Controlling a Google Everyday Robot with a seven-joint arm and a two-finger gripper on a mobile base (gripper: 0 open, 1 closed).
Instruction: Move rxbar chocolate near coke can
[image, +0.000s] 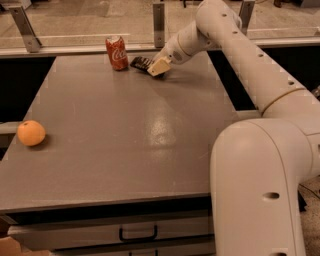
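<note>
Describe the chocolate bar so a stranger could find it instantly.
Look at the grey table, along its far edge. Just right of the red coke can lies the rxbar chocolate, with the gripper at its right end. It is flat, dark and rectangular, unlike the upright can.

One readable brand, at the counter's far edge

The red can (116, 52), standing near the far edge of the counter (125, 150) left of its middle, carries white Coca-Cola script down its side. The dark snack bar (140, 63) just right of the can has pale stripes of lettering, too small to read. The gripper (157, 68), opening at that bar's right end by the far edge, bears no marking.
</note>
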